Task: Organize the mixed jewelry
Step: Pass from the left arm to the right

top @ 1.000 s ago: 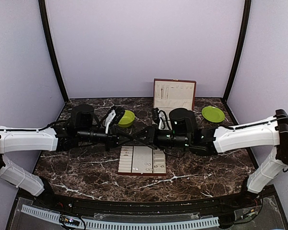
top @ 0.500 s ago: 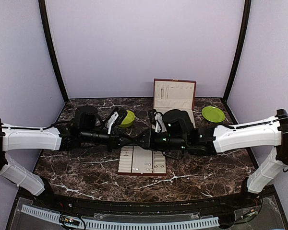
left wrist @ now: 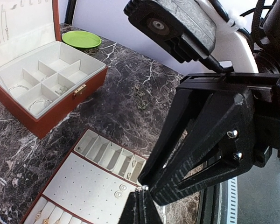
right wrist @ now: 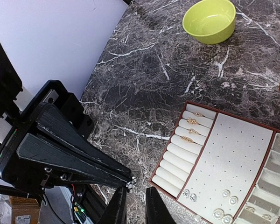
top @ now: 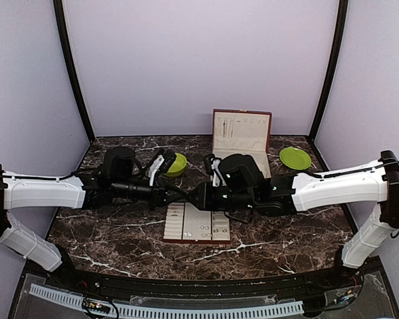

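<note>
Above the tray [top: 186,222] at the worktop's [top: 120,232] front middle, the left end effector [left wrist: 141,200], pinched together, meets the right end effector [right wrist: 135,193], slightly apart: likely a handover, small shiny piece at the fingertips. Rings [right wrist: 192,122] lie in the tray; next needs careful placing

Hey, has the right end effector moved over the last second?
Yes. The right end effector has turned a little in the top view, judged against the box.

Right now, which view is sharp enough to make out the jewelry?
Top external: even light, but the jewelry on the tray is only specks. Left wrist: tray sharp, box lining slightly washed out. Right wrist: rings crisp, no glare.
</note>
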Robot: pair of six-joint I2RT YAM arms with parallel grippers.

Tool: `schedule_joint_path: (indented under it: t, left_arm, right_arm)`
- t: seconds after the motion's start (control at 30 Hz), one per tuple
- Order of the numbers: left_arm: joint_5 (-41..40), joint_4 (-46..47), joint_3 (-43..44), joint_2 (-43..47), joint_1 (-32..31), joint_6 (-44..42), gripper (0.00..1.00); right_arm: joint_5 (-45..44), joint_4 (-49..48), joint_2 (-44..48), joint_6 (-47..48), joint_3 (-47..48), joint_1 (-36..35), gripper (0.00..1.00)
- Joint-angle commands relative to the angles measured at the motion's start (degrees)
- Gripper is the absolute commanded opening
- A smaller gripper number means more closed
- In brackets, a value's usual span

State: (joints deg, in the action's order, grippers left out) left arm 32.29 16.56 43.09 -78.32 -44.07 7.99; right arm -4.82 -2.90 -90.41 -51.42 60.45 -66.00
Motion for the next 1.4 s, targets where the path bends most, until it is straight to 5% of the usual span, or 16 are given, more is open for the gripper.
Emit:
schedule_joint_path:
  t: [0.0, 0.47, 0.73, 0.9, 1.37]
  left_arm:
    - [1.67, 0.71, 1.38, 0.02, -0.33, 0.27, 0.00]
    - [4.15, 0.98, 1.68, -1.14, -0.34, 0.54, 0.00]
    - [4.93, 0.69, 2.15, -1.68, -0.31, 0.74, 0.00]
    - [4.23, -0.16, 2.70, -1.62, -0.31, 0.60, 0.15]
    - [-0.03, -1.01, 2.44, -0.83, -0.37, 0.96, 0.23]
  right_arm:
    - [-0.94, -0.38, -1.44, 1.85, 2.31, -0.52, 0.15]
    - [-2.04, 1.75, -1.79, 6.33, 3.56, -0.46, 0.00]
    - [-4.98, 4.71, -1.19, 8.04, 3.13, -0.54, 0.00]
    - [-6.88, 6.40, -1.15, 7.73, 3.05, -0.51, 0.00]
    - [-9.18, 6.73, 0.01, 6.34, 0.70, -0.45, 0.00]
